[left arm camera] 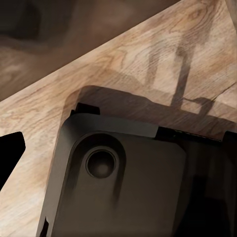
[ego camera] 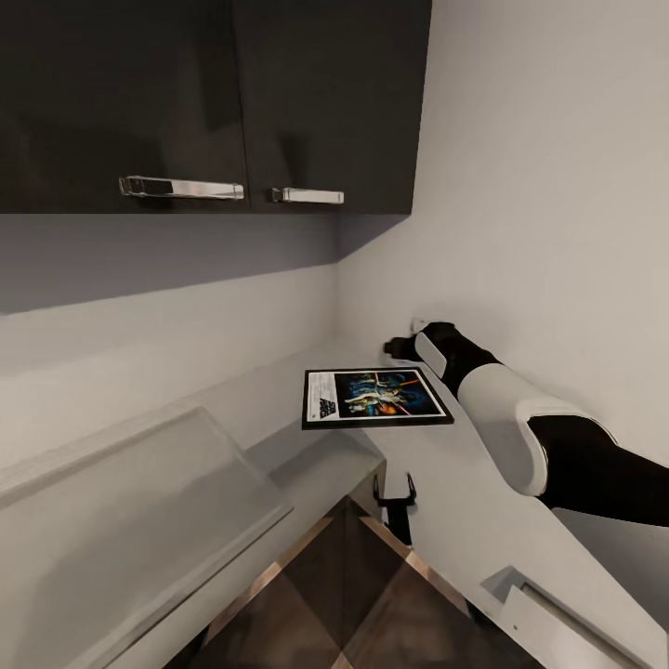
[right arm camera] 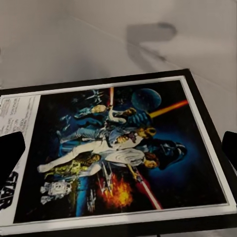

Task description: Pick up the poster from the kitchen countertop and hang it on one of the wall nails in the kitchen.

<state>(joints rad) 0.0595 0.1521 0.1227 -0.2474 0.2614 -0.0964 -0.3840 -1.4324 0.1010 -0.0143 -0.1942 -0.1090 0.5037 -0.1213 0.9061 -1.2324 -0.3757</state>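
Observation:
The poster (ego camera: 376,398) lies flat on the light grey kitchen countertop (ego camera: 483,530) in the corner, its white title strip toward the left. My right arm reaches along the wall, and the right gripper (ego camera: 398,347) hovers just past the poster's far right corner. In the right wrist view the poster (right arm camera: 118,148) is close below, and the right gripper (right arm camera: 120,150) is open, with one dark fingertip (right arm camera: 10,153) at each side and nothing held. My left gripper (ego camera: 394,497) hangs low in front of the cabinets, open and empty.
Dark wall cabinets with chrome handles (ego camera: 181,188) hang above the counter. The white wall (ego camera: 557,232) runs close along my right arm. A grey slanted panel (ego camera: 139,502) is at the left. The wood floor (left arm camera: 123,64) and my dark base (left arm camera: 128,182) lie below.

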